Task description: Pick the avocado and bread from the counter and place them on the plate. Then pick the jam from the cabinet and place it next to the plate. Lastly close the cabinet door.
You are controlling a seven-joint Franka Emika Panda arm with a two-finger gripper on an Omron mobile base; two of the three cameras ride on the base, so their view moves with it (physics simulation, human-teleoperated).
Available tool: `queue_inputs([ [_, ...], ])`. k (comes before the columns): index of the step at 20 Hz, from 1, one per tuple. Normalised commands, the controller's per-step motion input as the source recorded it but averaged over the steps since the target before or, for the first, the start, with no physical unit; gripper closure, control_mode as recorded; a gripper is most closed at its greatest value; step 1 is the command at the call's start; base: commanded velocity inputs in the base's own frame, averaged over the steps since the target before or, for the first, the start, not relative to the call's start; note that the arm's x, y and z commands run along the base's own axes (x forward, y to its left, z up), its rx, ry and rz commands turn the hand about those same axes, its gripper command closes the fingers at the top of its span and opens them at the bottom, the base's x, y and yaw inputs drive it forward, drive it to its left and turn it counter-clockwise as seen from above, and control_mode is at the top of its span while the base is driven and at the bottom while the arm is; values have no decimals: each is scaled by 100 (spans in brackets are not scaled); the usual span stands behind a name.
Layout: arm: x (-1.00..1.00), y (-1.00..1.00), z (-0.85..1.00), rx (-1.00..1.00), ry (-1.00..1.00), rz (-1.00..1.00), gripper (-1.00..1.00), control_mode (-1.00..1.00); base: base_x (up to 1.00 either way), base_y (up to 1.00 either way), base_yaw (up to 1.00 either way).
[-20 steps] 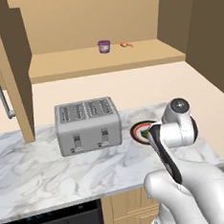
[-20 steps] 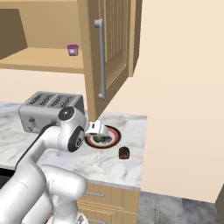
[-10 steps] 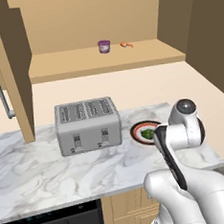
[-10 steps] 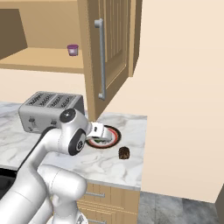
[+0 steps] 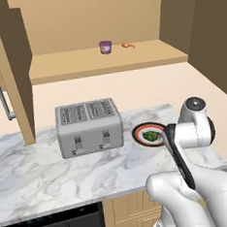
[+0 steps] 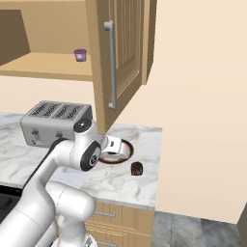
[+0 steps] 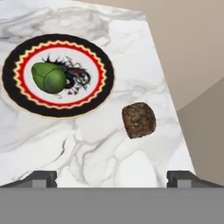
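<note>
- Step in hand, judged from the layout: avocado already lying on the plate, at about 9 o'clock on its white centre; bread next for pickup.
- Bread sitting on the counter, just off the plate rim at roughly 4 o'clock, not touching it, near the counter's end.
- Seen from the right base camera: toaster at left, plate partly hidden behind the wrist, bread at 4 o'clock from it.
- Gripper spread fully wide, empty, touching nothing; fingertips at the bottom corners of the hand view, bread up between them but nearer the right one.
- Next move likely calls for: shifting slightly toward the bread to centre it between the jaws, dropping straight down, closing on its sides, then lifting and carrying it toward 10 o'clock onto free plate area beside the avocado.
- Risk worth noting: bread close to the counter's end, so a nudge could push it off.
- Jam waiting on the cabinet shelf, a tiny orange item just to its right.
- Cabinet door standing open above the plate; closing it left for last.
</note>
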Motion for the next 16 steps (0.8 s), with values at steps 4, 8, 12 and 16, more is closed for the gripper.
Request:
queue_inputs([
  [4, -1, -19, 0, 0, 2, 0, -100, -100, 0, 0, 0],
  [8, 0, -18, 0, 0, 0, 0, -100, -100, 0, 0, 0],
  [12, 0, -17, -1, 0, 0, 0, -100, -100, 0, 0, 0],
  [16, 0, -16, -4, 0, 3, 0, -100, -100, 0, 0, 0],
])
